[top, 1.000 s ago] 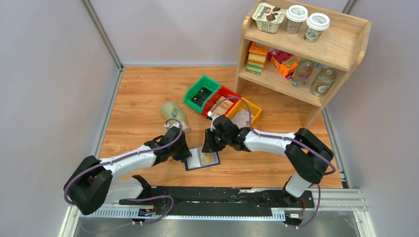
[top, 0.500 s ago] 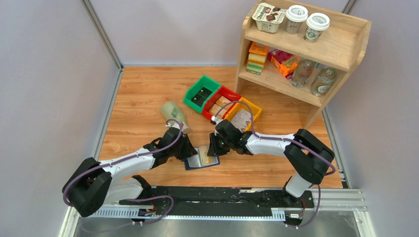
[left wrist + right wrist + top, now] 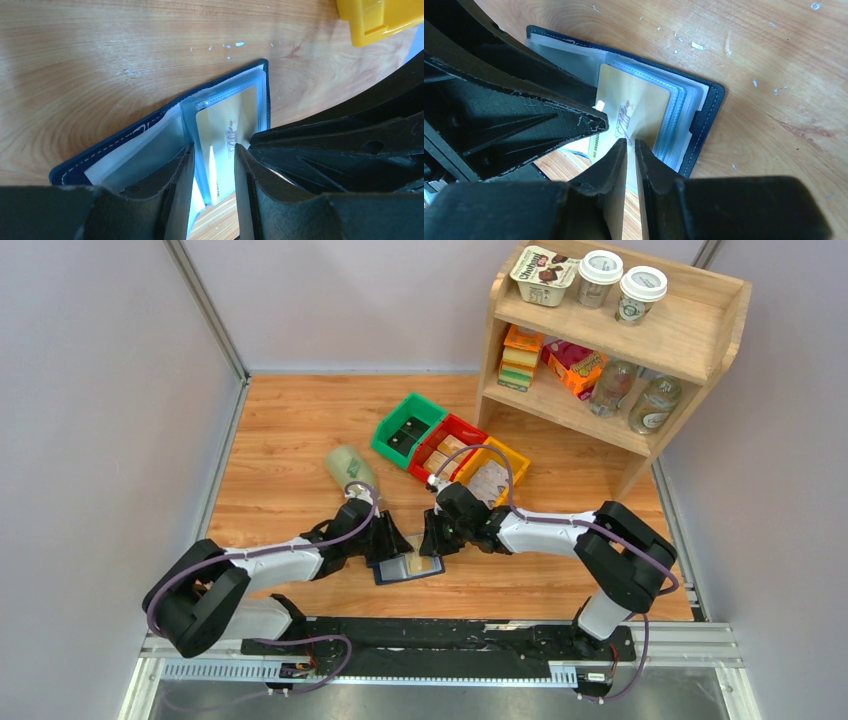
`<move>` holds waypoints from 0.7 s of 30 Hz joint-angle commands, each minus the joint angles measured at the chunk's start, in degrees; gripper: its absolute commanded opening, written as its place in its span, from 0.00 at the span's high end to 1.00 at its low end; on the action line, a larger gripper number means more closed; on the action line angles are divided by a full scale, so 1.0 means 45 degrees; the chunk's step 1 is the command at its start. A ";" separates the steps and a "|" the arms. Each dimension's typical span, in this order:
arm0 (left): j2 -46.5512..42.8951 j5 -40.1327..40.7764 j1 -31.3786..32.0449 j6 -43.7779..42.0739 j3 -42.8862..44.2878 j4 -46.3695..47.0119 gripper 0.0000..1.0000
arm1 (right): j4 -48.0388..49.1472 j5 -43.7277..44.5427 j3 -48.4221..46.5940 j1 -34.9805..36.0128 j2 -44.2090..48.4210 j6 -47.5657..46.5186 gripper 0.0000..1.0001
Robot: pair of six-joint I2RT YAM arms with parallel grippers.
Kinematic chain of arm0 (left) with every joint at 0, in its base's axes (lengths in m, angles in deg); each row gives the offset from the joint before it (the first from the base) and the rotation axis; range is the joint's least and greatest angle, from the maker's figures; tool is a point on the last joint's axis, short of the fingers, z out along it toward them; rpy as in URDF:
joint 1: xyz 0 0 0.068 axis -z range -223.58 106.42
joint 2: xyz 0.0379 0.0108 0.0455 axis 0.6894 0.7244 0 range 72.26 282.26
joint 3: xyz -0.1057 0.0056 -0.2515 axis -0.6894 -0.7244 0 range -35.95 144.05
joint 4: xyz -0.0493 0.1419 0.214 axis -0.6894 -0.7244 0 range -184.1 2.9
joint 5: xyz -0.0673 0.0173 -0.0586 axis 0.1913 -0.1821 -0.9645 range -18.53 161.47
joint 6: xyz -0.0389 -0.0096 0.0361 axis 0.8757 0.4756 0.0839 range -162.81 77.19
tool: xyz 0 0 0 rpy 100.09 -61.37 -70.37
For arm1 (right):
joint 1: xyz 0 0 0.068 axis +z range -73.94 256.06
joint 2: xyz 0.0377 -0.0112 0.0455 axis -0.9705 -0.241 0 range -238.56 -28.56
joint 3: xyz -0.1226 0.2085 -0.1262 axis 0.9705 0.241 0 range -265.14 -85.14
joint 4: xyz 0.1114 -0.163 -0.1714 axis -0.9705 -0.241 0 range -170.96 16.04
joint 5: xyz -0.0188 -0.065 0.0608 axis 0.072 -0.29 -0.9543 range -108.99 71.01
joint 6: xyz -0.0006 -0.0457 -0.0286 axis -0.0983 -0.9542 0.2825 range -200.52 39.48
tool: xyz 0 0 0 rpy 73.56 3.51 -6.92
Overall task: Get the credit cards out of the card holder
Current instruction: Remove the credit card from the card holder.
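The navy card holder (image 3: 393, 573) lies open on the wood between both grippers, its clear sleeves fanned up. A gold credit card (image 3: 421, 564) sticks partly out of a sleeve toward the near edge. My left gripper (image 3: 392, 548) is open. In the left wrist view its tips (image 3: 212, 152) straddle the sleeve edge and the card (image 3: 225, 120) without closing on them; the navy cover (image 3: 100, 155) spreads to the left. My right gripper (image 3: 431, 544) is pinched to a narrow slit (image 3: 630, 141) on the card's (image 3: 634, 100) near edge, with the holder's (image 3: 709, 115) outer edge to the right.
Green (image 3: 408, 427), red (image 3: 447, 445) and yellow (image 3: 495, 468) bins stand just behind the holder; the yellow one's corner (image 3: 380, 20) shows in the left wrist view. A pale green bottle (image 3: 350, 468) lies at the left. A wooden shelf (image 3: 620, 340) with goods stands at the back right.
The left jaws have opened and the left arm has slid right, closer to the holder. The right gripper shifted slightly toward the near edge, then held still on the card.
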 commanded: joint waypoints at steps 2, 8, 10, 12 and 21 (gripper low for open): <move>0.0211 -0.0647 -0.0019 0.0280 -0.0012 0.1131 0.62 | -0.0289 0.0229 0.0451 0.0019 -0.0469 0.0044 0.81; -0.0551 -0.0803 -0.0019 0.0631 0.0047 0.1287 0.73 | -0.0133 0.0170 0.0549 0.0020 -0.0489 0.0181 0.81; -0.0668 -0.0862 -0.0019 0.0709 0.0027 0.1385 0.74 | -0.0035 0.0112 0.0568 0.0020 -0.0489 0.0239 0.81; -0.0669 -0.0978 -0.0019 0.0807 0.0027 0.1522 0.76 | 0.0004 0.0073 0.0588 0.0019 -0.0528 0.0298 0.81; -0.0103 -0.1428 -0.0019 0.0965 -0.0246 0.2732 0.77 | 0.1155 -0.0591 0.0977 -0.0234 -0.0664 0.0883 0.81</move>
